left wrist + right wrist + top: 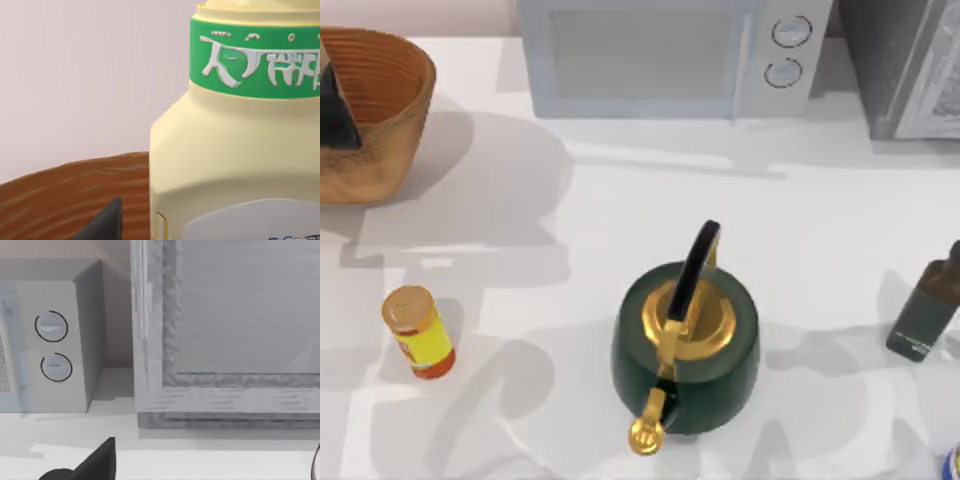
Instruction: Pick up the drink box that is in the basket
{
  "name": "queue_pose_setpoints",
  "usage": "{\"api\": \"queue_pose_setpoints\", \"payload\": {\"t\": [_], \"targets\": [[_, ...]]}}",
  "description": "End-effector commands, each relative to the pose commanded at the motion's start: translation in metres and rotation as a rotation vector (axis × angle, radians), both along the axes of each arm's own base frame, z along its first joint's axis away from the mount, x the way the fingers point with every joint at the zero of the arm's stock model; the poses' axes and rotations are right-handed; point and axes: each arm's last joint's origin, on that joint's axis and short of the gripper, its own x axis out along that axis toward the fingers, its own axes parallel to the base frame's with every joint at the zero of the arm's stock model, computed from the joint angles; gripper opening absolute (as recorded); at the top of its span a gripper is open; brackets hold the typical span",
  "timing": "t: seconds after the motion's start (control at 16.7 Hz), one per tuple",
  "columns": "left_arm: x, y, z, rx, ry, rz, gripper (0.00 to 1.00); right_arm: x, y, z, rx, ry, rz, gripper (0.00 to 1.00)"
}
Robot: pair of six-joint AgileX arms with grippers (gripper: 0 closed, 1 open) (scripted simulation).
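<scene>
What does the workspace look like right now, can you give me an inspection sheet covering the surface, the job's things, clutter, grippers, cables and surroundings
Surface: white table, shadowed in patches.
Job's things: wicker basket at the far left corner; the drink box, pale yellow with a green band, fills the left wrist view close up, above the basket's rim.
Clutter: yellow jar near the left front; green kettle at centre front; dark bottle at the right edge.
Grippers: left gripper is a dark shape over the basket; one dark fingertip shows beside the box. One right fingertip points toward the appliances.
Cables: nothing seen.
Surroundings: microwave at the back; grey cabinet to its right.
</scene>
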Motion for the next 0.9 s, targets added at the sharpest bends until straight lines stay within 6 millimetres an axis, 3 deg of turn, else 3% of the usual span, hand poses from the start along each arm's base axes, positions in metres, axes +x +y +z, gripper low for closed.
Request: {"api": "queue_pose_setpoints", "payload": {"t": [0.18, 0.66, 0.9], "targets": [[0.001, -0.001, 0.004, 0.004, -0.009, -0.001, 1.00, 0.000, 0.000, 0.000, 0.000, 0.000, 0.000, 1.00], [0.044, 0.000, 0.000, 0.000, 0.000, 0.000, 1.00, 0.000, 0.000, 0.000, 0.000, 0.000, 0.000, 1.00], [0.050, -0.001, 0.000, 0.000, 0.000, 0.000, 1.00, 0.000, 0.000, 0.000, 0.000, 0.000, 0.000, 1.00]]}}
